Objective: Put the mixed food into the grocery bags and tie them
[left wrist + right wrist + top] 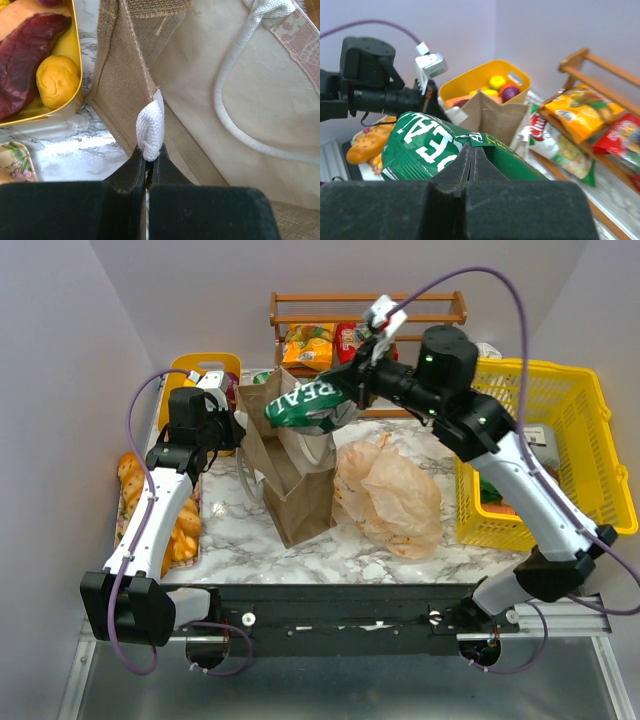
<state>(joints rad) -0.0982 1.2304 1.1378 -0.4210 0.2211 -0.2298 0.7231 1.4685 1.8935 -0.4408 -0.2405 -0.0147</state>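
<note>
A tan jute tote [292,465] stands open mid-table, its mouth facing up. My left gripper [233,428] is shut on the tote's white rope handle [151,129] at the left wall [125,75]. My right gripper [352,382] is shut on the edge of a dark green snack packet [312,403] with white lettering [425,145], which hangs over the tote's open top. The crumpled peach-orange plastic bag [392,495] lies on the table right of the tote.
A yellow tub [205,375] of fruit sits at the back left, with bread rolls [130,485] on a tray by the left arm. A wooden rack [340,325] at the back holds snack packets. A yellow mesh basket [545,455] stands at the right.
</note>
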